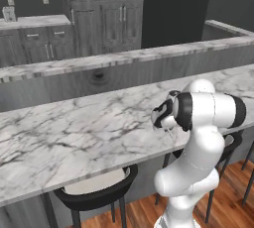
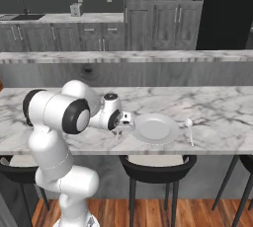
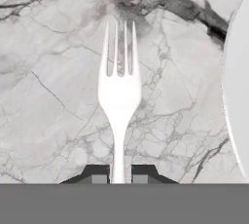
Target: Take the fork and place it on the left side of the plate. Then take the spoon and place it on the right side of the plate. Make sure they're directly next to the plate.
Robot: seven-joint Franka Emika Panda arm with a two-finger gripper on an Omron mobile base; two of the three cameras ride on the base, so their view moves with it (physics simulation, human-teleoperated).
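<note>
In the hand view the fork [image 3: 119, 91] lies flat on the marble counter [image 3: 53, 121] with its four tines pointing away from the camera, and its thin handle runs straight down between the two dark fingertips [image 3: 99, 173] of the claw [image 3: 119, 175]. The jaws stand just a little apart, one pad close on each side of the handle; whether they are pinching it or have just let go of it I cannot tell. The curved pale edge of the plate [image 3: 237, 96] shows along the right side of that view, near the fork with a strip of bare marble between them.

From the right base view the claw [image 2: 118, 133] hangs low over the counter [image 2: 217, 107] just beside the left rim of the round plate [image 2: 154, 128] (the fork itself is too thin to make out there). The spoon [image 2: 189, 128] rests on the marble just to the right of the plate, bowl toward the far side and handle toward the near edge, close to the rim
</note>
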